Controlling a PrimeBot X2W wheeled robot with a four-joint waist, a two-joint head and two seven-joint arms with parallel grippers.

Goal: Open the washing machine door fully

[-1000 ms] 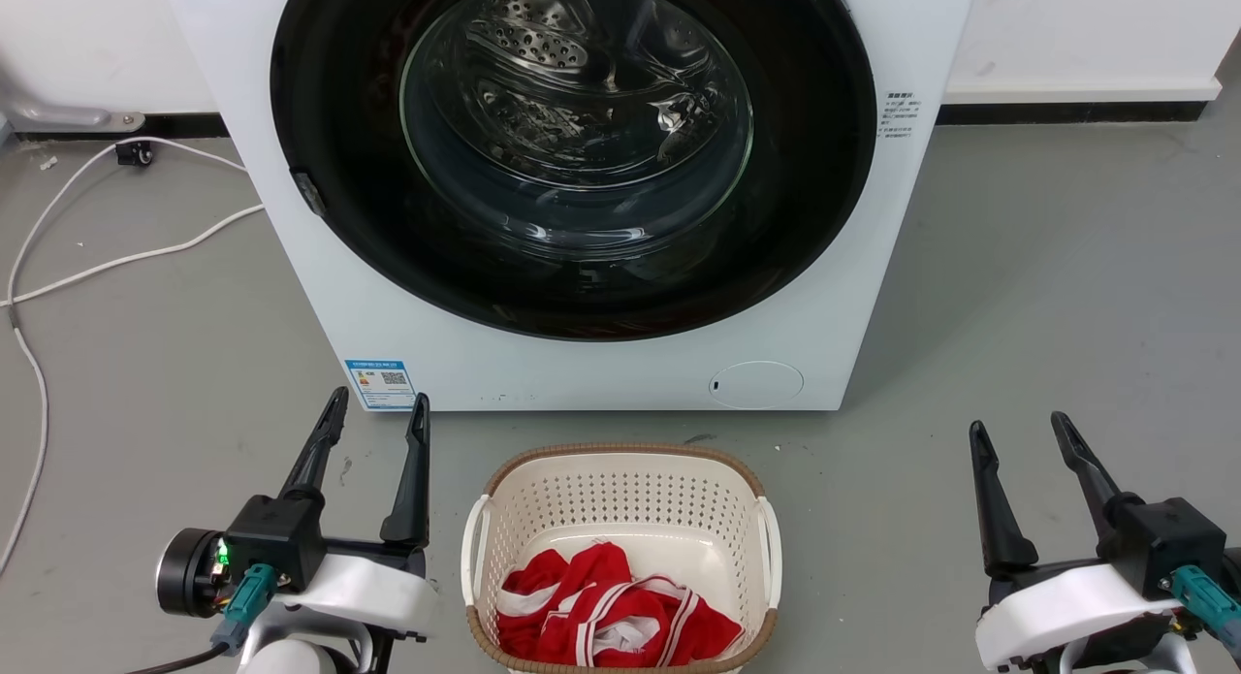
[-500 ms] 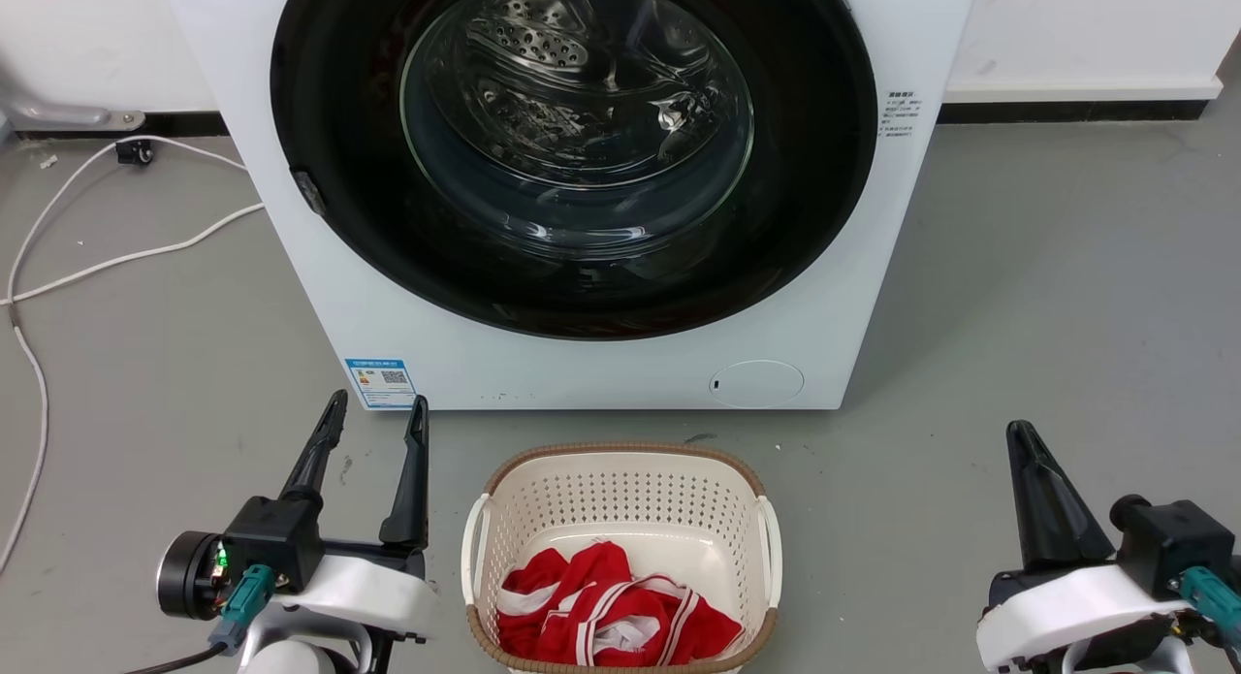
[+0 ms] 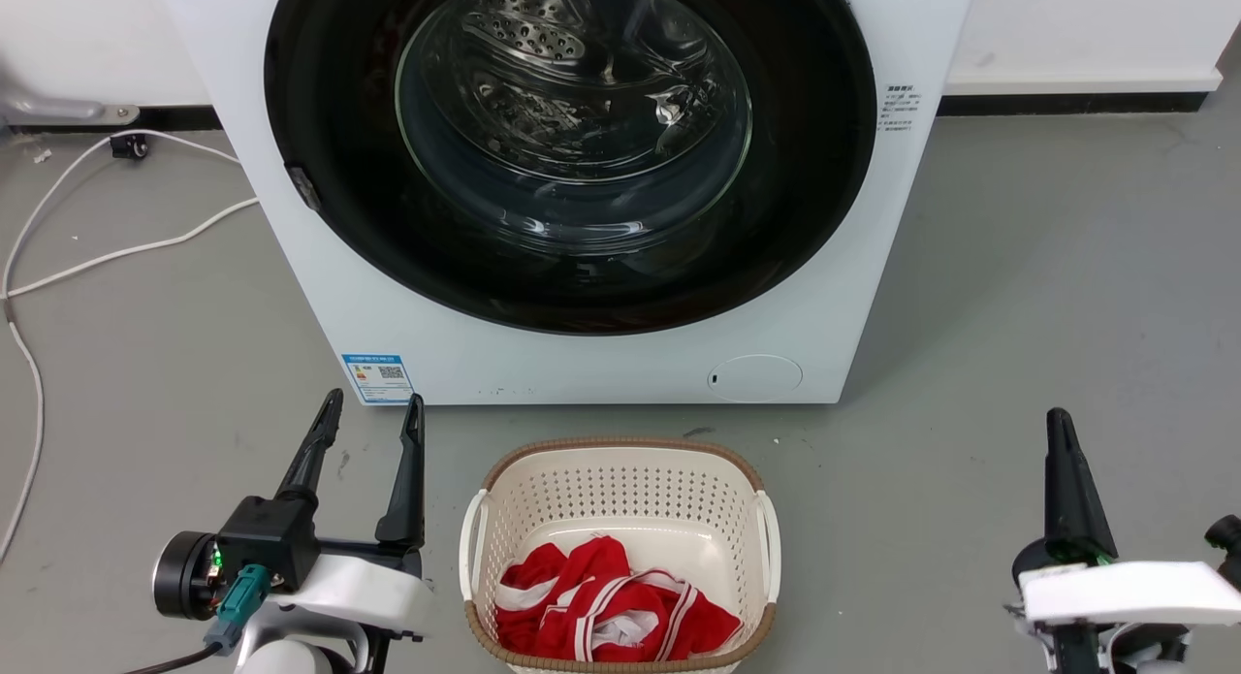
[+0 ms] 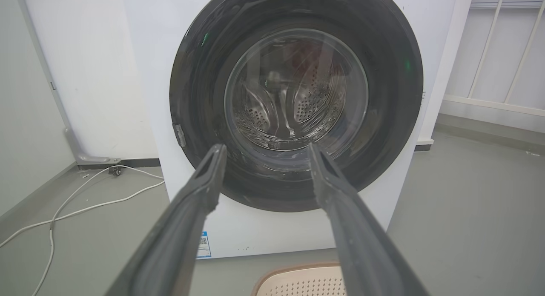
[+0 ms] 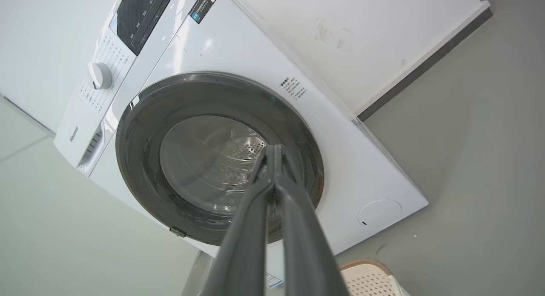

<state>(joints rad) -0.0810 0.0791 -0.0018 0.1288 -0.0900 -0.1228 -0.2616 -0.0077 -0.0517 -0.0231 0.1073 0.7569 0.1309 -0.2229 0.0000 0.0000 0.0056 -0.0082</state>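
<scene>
The washing machine [image 3: 582, 364] stands white and square in front of me. Its round glossy black door [image 3: 572, 150] lies flush against the front, and the steel drum shows through the glass bowl. A small grey tab [image 3: 302, 187] sits on the door's left rim. My left gripper [image 3: 373, 402] is open at the lower left, short of the machine's blue label; in the left wrist view the left gripper [image 4: 266, 147] frames the door [image 4: 294, 96]. My right gripper [image 3: 1057, 419] is shut on nothing at the lower right; the right wrist view shows the right gripper [image 5: 274, 150] with tips together, pointing at the door [image 5: 204, 159].
A cream perforated basket [image 3: 620, 485] holding red-and-white cloth [image 3: 601, 616] stands on the grey floor between my arms, just before the machine. White cables [image 3: 116, 257] trail over the floor at the left. Bare floor lies to the machine's right.
The right gripper has shut its fingers, rolled edge-on and drifted right. The left gripper holds its place. The head view has shifted slightly.
</scene>
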